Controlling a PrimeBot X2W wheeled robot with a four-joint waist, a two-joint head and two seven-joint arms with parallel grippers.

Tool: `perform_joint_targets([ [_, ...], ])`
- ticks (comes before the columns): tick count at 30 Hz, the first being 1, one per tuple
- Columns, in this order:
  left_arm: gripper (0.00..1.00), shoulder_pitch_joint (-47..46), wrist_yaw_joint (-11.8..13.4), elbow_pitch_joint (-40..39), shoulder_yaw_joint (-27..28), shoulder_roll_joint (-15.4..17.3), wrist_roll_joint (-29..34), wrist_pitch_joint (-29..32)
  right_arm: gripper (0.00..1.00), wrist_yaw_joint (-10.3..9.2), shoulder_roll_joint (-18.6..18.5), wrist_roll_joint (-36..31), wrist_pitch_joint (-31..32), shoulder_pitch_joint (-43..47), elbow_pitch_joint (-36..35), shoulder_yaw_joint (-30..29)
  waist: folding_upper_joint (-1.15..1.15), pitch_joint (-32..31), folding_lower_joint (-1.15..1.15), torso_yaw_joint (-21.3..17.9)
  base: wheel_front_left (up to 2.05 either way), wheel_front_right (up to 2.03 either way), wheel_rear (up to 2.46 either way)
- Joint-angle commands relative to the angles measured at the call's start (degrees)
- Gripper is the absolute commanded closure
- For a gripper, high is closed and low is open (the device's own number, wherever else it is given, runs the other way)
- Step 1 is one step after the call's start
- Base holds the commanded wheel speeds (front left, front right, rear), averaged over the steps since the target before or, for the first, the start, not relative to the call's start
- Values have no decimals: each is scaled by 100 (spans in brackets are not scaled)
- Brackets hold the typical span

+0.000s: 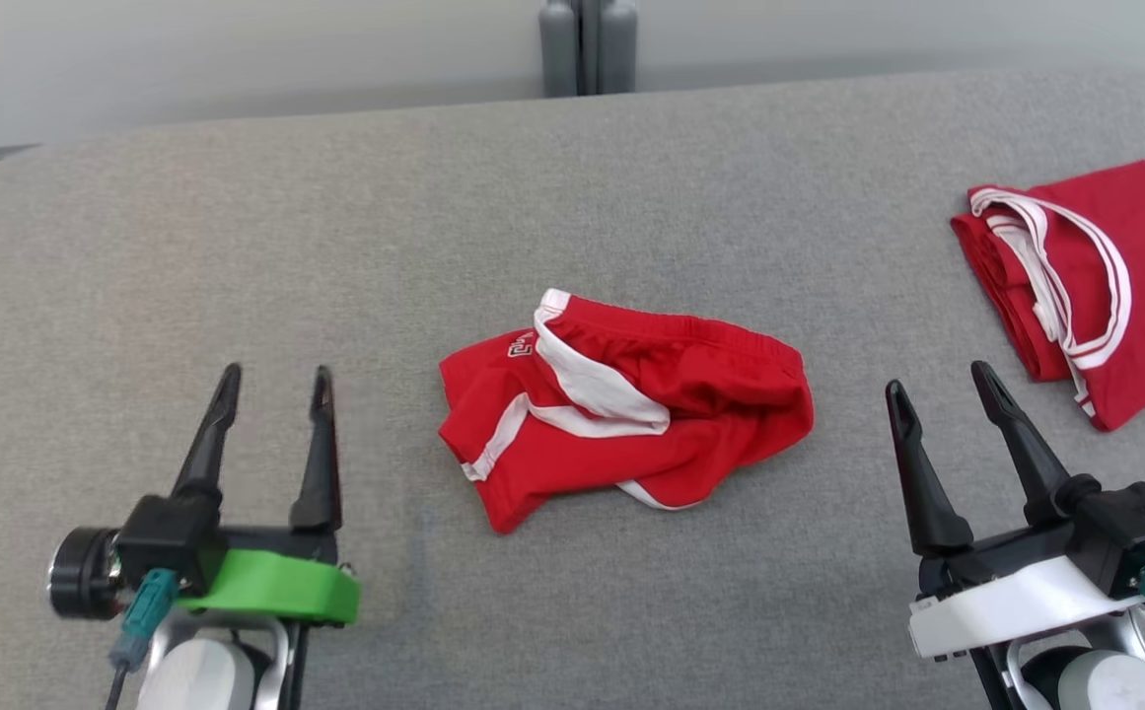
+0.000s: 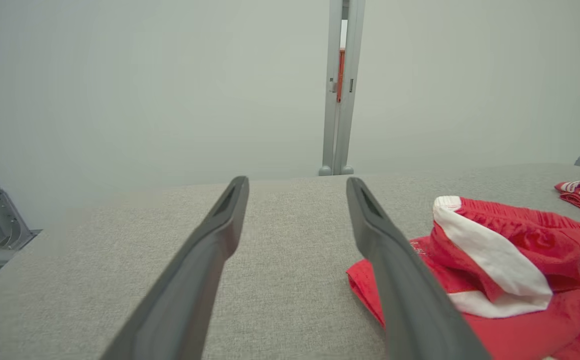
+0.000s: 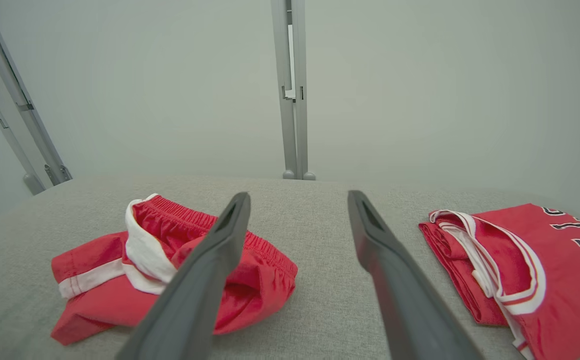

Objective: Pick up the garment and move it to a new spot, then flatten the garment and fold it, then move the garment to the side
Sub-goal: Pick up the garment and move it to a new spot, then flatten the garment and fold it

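A pale wall and a grey upright post (image 1: 587, 44) stand behind the table (image 1: 237, 227), which is covered in grey woven cloth. I hold my left end effector (image 1: 276, 373) low at the near left with its fingers spread wide and nothing between them. My right end effector (image 1: 937, 377) sits at the near right, likewise spread and empty. Neither touches any cloth.

The red shorts (image 1: 631, 414), trimmed in white, lie in a crumpled heap in the middle of the table between my two end effectors, nearer the right one. I take these to be the garment in hand. They are neither flattened nor folded, with the waistband bunched and one leg tucked under. Whether this is their new spot I cannot tell. At best only the first move is done, and smoothing, folding and setting aside are all left.

Well apart at the far right lies a red jersey (image 1: 1114, 286), folded, which I judge is already dealt with.

The jersey runs off the right edge of the head view, so its dark lettering is cut short. The small white mark on the shorts is too small to read, and how the cloth underneath is layered is hidden.
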Motion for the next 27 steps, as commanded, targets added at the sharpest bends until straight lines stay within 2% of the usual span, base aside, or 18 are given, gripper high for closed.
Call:
perform_joint_targets([
  [1, 0, 158, 46, -26, 49, 66, -30, -9, 0, -4, -38, 45, 20, 78, -18, 8, 0, -229, 0, 168, 0, 0, 0],
  [12, 0, 751, 165, -162, 62, 161, -106, 15, 0, -4, -92, 144, 172, 403, 73, 3, 0, -551, 0, 55, 0, 0, 0],
  [27, 0, 868, 196, -181, -42, 210, -119, 32, 0, -5, -52, 200, 238, 521, 84, -138, 0, -596, 0, 20, 0, 0, 0],
])
